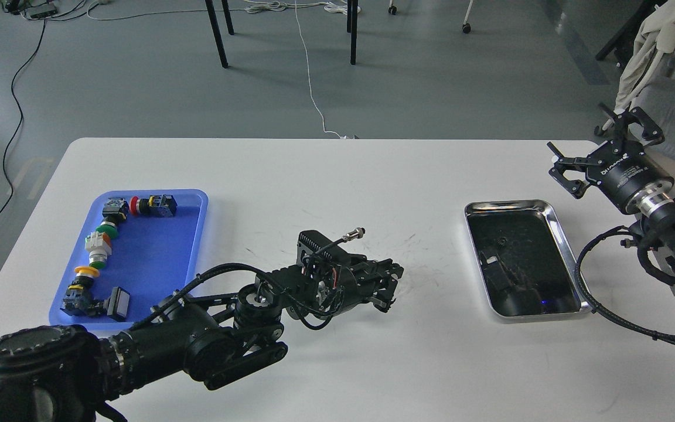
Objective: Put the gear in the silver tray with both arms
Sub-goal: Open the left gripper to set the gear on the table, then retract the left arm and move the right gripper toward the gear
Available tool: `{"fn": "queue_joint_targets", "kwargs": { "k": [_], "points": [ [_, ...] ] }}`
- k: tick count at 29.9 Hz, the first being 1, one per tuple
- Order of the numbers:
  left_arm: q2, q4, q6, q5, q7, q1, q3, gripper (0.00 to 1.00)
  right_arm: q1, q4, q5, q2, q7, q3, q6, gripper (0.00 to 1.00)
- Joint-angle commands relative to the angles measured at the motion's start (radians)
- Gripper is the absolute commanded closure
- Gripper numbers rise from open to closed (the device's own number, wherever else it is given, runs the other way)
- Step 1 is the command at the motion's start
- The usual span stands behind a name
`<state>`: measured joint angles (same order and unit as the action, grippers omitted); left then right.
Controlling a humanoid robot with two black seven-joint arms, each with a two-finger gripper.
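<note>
I see a big white table (326, 176) with thin dark scratches in the middle. On its left side lies a blue tray (144, 258) with small button parts in a row. On its right side lies the silver tray (561, 234), shiny and dark inside.
</note>
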<state>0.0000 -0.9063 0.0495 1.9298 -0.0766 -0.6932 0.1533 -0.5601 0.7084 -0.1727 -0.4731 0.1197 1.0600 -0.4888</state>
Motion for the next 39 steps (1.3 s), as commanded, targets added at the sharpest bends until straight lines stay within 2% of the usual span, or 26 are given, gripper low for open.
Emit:
{"fn": "queue_joint_targets", "kwargs": {
  "k": [1,7,10,13,15,18,20,23,30,34,39],
  "points": [
    [0.000,-0.020,0.004,-0.002,0.000,0.003,0.000,0.82,-0.001,0.002,0.001,0.001,0.000,-0.002,0.000,0.03],
    [0.000,-0.028,0.021,-0.002,0.000,0.018,0.000,0.63,-0.001,0.002,0.001,0.002,0.000,-0.006,0.000,0.03],
    [0.000,-0.028,0.027,-0.003,-0.003,0.030,0.000,0.50,-0.003,0.003,0.001,0.002,0.000,-0.008,0.000,0.03],
    [0.000,-0.029,0.050,-0.011,-0.005,0.032,0.000,0.42,-0.004,0.006,0.001,0.001,0.000,-0.009,0.000,0.03],
    [0.000,-0.028,0.061,-0.024,-0.005,0.032,0.000,0.33,-0.006,0.008,0.001,0.001,0.000,-0.009,0.000,0.03],
    [0.000,-0.028,0.085,-0.086,-0.005,0.024,0.000,0.14,-0.024,0.011,0.001,-0.002,0.000,-0.015,0.000,0.03],
    [0.000,-0.028,0.102,-0.123,-0.005,0.015,0.005,0.07,-0.035,0.014,0.002,-0.001,0.002,-0.023,0.000,0.03],
    [0.000,-0.028,0.116,-0.164,-0.003,-0.011,0.043,0.03,-0.067,0.061,0.005,-0.010,0.002,-0.066,0.000,0.03],
    [0.000,-0.026,0.119,-0.427,-0.002,-0.080,0.233,0.02,-0.225,0.134,0.063,-0.015,0.009,-0.280,0.000,0.03],
    [0.124,-0.026,0.119,-0.708,0.003,-0.112,0.301,0.02,-0.374,0.138,0.175,-0.012,0.014,-0.481,0.000,0.03],
    [0.297,-0.026,0.104,-1.115,0.008,-0.143,0.347,0.02,-0.607,0.166,0.304,0.025,0.015,-0.826,0.000,0.03]
  ]
}}
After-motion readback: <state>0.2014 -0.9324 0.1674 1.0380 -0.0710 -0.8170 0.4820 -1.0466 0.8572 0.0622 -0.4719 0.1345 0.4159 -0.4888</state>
